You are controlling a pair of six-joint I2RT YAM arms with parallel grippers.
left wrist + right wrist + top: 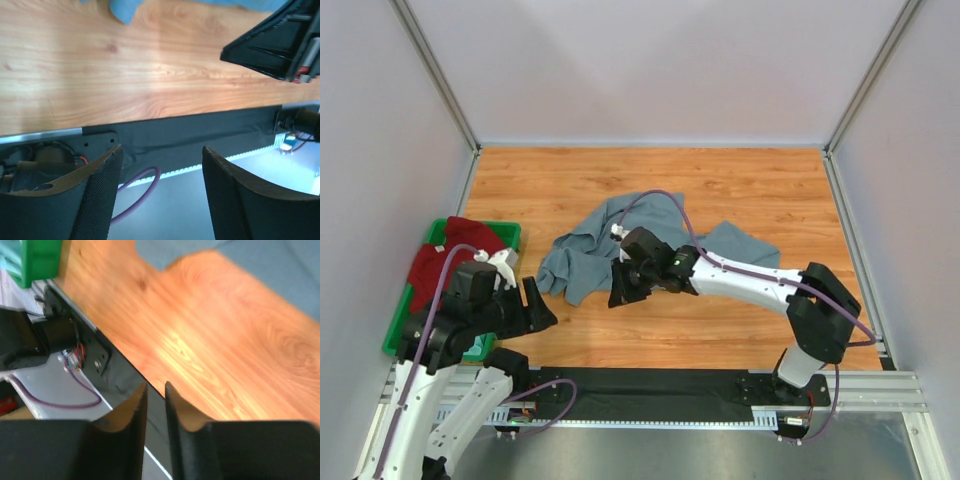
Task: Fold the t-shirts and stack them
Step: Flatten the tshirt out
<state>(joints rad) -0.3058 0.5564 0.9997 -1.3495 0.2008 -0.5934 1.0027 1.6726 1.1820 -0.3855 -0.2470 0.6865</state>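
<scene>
The slate grey-blue t-shirt (610,235) lies crumpled at the middle of the wooden table; parts of it show in the left wrist view (125,9) and the right wrist view (260,270). The dark red t-shirt (445,262) lies in the green bin (510,232). A bit of mint-green cloth (9,260) shows in the bin (42,260). My left gripper (525,308) (160,165) is open and empty over the table's near edge, right of the bin. My right gripper (623,285) (156,390) is shut and empty, just in front of the grey-blue shirt's near edge.
The black base rail (650,385) runs along the near edge. Grey walls with metal posts enclose the table on three sides. My right gripper's body (280,45) shows in the left wrist view. Purple cables run along both arms.
</scene>
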